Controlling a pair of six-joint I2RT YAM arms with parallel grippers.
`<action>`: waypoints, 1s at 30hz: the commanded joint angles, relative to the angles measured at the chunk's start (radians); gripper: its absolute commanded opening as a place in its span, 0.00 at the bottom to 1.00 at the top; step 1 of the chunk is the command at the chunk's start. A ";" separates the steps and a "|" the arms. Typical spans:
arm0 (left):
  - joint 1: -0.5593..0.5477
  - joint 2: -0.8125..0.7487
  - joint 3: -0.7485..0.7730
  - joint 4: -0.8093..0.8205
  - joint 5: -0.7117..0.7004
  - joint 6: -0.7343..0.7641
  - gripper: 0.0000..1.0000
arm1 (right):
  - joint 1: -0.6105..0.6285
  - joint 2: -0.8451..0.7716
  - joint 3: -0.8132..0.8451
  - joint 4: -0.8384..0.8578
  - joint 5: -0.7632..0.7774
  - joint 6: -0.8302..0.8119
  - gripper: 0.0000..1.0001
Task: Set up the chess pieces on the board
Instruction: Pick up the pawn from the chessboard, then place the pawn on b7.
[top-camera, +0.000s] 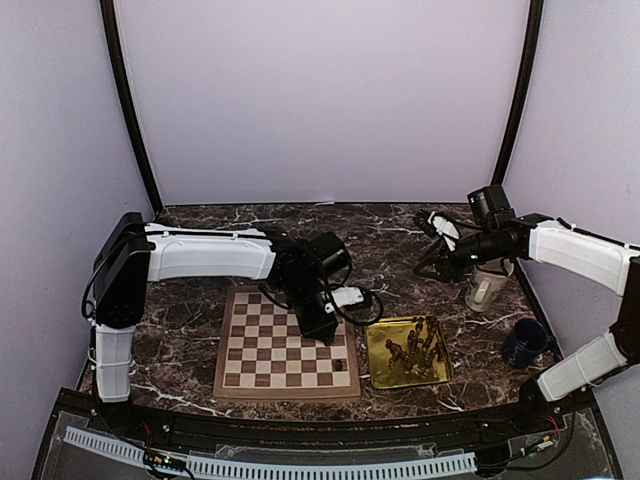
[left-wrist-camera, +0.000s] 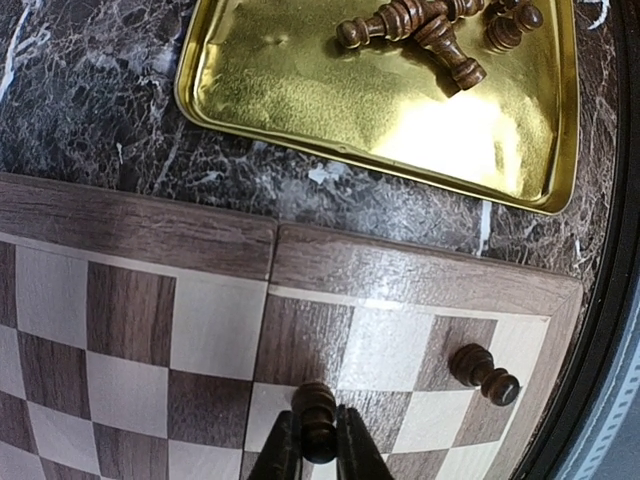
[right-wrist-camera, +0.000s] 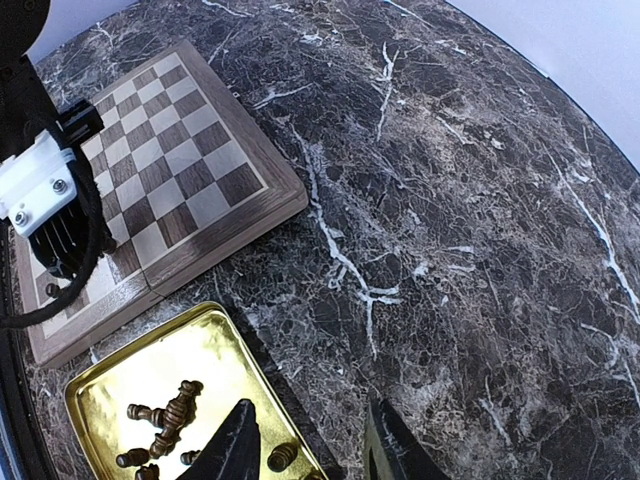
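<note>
**Though barely begun, under way**

Closed on one pawn (left-wrist-camera: 318, 415), the left gripper (left-wrist-camera: 318, 448), over an edge square of the board (left-wrist-camera: 150, 235). Near it, a second piece (left-wrist-camera: 484, 373), seemingly tipped over. Heaped in the gold tray (left-wrist-camera: 300, 90), the other chess pieces (left-wrist-camera: 420, 25). Jaws apart and empty, the right gripper (right-wrist-camera: 305, 440). Nearly all left to place.

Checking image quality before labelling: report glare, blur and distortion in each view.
Left wrist: bright glare on the gold tray; dark table edge at the right; the left gripper, holding a chess piece, is slightly soft. Right wrist: marble table sharp, right gripper dark. Top external: dim, even light.
</note>
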 joint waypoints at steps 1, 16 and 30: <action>-0.026 -0.104 -0.041 -0.052 0.024 0.002 0.11 | 0.001 0.005 -0.007 0.020 -0.016 -0.010 0.37; -0.090 -0.155 -0.160 0.014 0.008 0.000 0.11 | 0.002 0.029 0.000 0.009 -0.027 -0.012 0.37; -0.091 -0.110 -0.159 0.047 0.004 -0.016 0.12 | 0.002 0.052 0.006 -0.004 -0.028 -0.021 0.37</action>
